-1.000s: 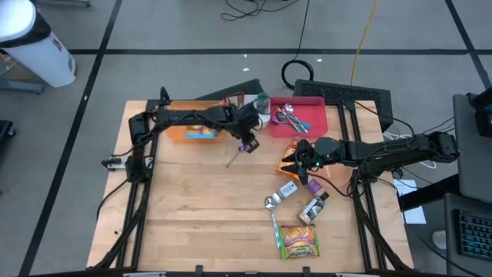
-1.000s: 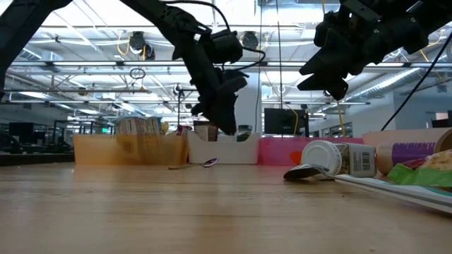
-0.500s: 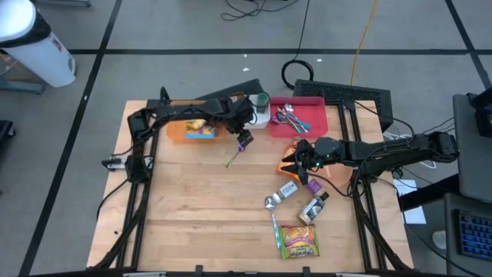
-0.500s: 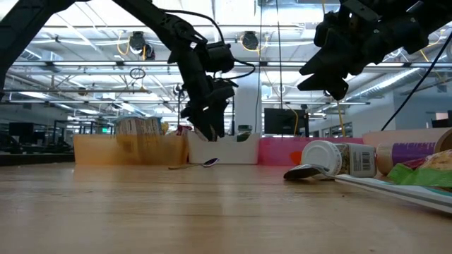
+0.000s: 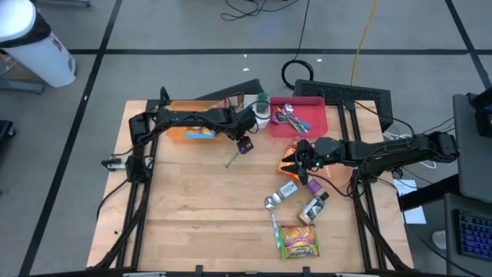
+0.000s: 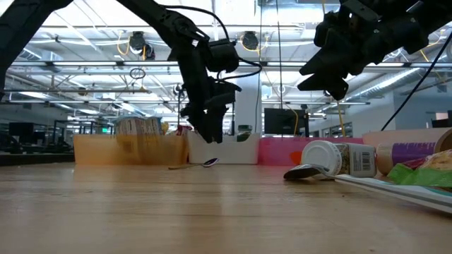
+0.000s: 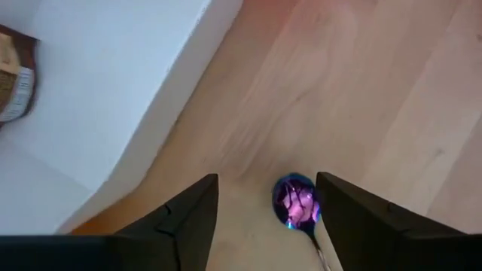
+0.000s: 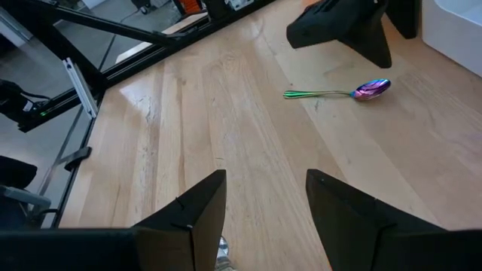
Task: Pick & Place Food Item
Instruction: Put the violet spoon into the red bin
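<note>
High view gives me no legible label on the green-and-yellow food packet (image 5: pixel 300 241) near the table (image 5: pixel 192 223) front edge, while my left gripper (image 5: pixel 244 144) hangs open, empty, over an iridescent spoon (image 5: pixel 232 158), and my right gripper (image 5: pixel 290 164) hovers open, empty, beside the jars (image 5: pixel 314 208).

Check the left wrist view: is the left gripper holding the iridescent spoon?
No, the spoon lies on the wooden table, and the left gripper is open above its bowl.

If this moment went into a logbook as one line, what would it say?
left gripper: open, above iridescent spoon, empty | right gripper: open, empty, hovering over table | food packet: untouched at near edge
</note>
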`<state>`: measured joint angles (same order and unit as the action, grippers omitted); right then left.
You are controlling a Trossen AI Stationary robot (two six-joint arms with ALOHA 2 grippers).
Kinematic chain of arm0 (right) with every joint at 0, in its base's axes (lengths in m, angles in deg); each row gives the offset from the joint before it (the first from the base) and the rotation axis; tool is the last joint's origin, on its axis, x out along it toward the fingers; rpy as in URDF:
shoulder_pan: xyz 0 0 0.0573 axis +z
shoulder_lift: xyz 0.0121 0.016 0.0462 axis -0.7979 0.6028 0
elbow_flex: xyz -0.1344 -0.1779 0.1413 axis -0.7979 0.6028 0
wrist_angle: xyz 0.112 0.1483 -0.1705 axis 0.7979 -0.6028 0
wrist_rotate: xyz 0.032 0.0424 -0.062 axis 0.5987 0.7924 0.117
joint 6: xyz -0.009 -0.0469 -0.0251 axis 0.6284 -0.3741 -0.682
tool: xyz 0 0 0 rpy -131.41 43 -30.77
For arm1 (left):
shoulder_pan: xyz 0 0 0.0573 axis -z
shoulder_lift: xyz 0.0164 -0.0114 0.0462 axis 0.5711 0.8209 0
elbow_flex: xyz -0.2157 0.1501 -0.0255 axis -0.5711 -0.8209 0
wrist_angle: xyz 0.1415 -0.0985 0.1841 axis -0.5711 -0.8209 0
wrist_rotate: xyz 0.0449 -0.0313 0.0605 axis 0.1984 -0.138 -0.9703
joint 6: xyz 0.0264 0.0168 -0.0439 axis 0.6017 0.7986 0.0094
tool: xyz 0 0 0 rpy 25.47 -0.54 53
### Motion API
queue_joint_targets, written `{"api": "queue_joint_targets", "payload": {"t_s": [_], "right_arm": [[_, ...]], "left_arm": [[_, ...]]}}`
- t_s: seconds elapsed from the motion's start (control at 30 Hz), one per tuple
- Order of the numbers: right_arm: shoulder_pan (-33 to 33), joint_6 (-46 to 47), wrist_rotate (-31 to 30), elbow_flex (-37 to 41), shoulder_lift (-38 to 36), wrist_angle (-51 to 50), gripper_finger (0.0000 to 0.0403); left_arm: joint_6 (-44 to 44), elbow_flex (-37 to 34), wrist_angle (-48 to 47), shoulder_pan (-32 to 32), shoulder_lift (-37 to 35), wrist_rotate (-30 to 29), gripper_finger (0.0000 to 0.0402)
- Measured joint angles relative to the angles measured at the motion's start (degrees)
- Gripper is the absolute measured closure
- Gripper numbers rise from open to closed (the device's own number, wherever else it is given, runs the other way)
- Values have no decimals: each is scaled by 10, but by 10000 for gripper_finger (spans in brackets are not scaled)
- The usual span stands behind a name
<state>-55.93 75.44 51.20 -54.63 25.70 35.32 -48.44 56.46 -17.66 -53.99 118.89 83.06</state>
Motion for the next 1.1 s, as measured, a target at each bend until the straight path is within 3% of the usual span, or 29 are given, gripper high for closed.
{"api": "queue_joint_targets", "payload": {"t_s": [0.13, 0.3, 0.57, 0.83, 1.1], "right_arm": [[0, 0, 0, 0, 0, 0, 227], [0, 0, 0, 0, 0, 0, 227], [0, 0, 0, 0, 0, 0, 227], [0, 5, 0, 0, 0, -1, 227], [0, 15, 0, 0, 0, -5, 227]], "left_arm": [[-45, 0, 5, 21, 0, -44, 174], [-125, 0, 3, 42, 0, -54, 174], [-133, 0, -32, 79, 5, -99, 174], [-141, 0, -49, 88, 47, -47, 174], [-156, 0, -61, 89, 64, -48, 174]]}}
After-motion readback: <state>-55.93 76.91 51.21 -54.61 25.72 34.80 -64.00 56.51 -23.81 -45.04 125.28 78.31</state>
